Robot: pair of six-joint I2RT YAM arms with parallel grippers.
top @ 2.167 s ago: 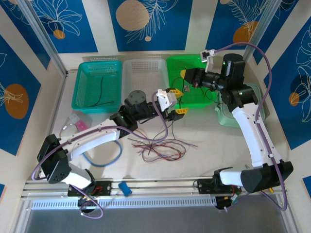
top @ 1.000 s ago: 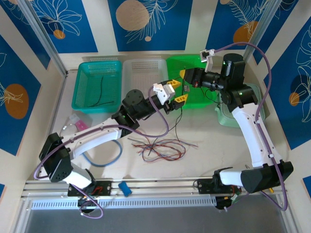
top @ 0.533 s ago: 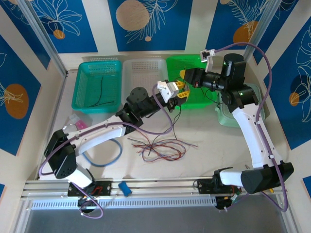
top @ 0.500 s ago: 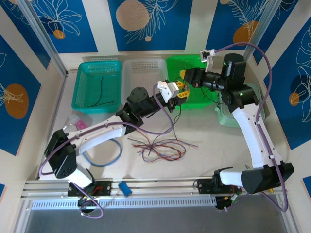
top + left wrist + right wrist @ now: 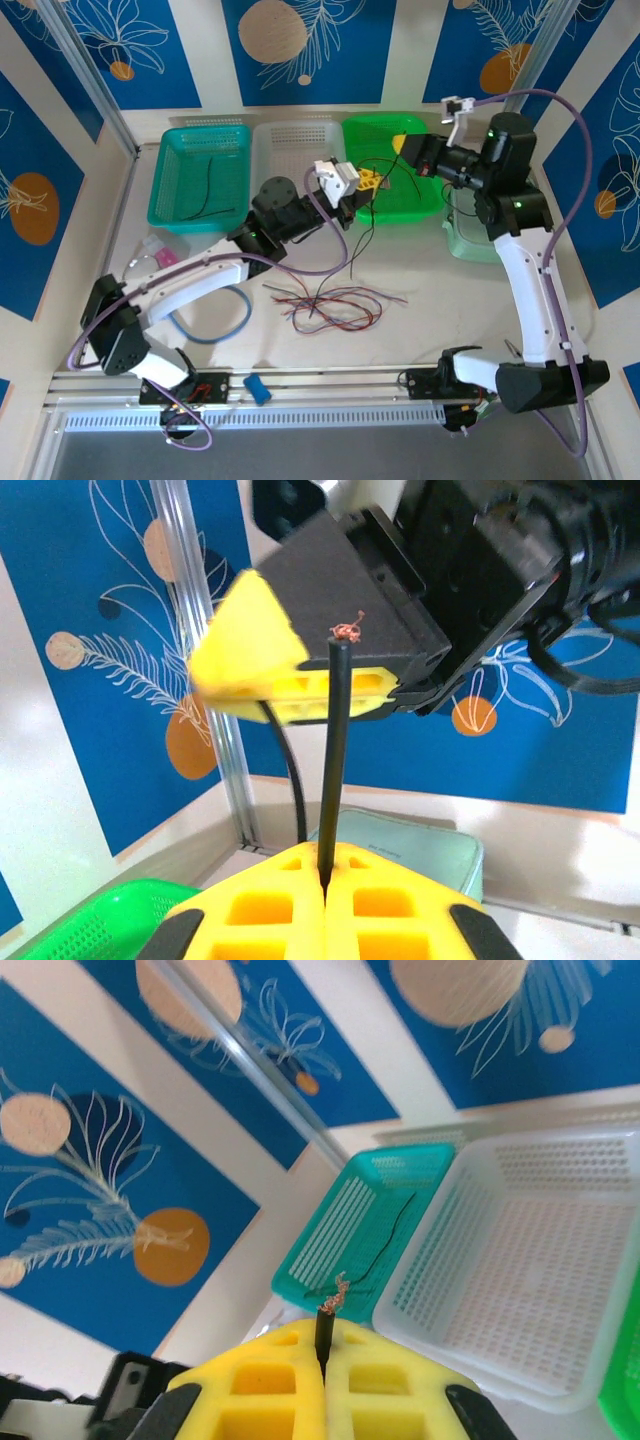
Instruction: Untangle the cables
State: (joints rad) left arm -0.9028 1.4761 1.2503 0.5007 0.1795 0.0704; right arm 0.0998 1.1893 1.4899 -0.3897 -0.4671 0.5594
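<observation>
Cable (image 5: 207,186), black, lies inside the teal basket (image 5: 196,132).

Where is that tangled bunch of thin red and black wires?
In the top view, the tangled bunch of thin wires lies centrally on the pale table, right of the light-blue hose loop.

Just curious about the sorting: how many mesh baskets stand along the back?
3: teal basket on the left, white basket in the middle, green basket on the right. No others seem hidden.
</observation>
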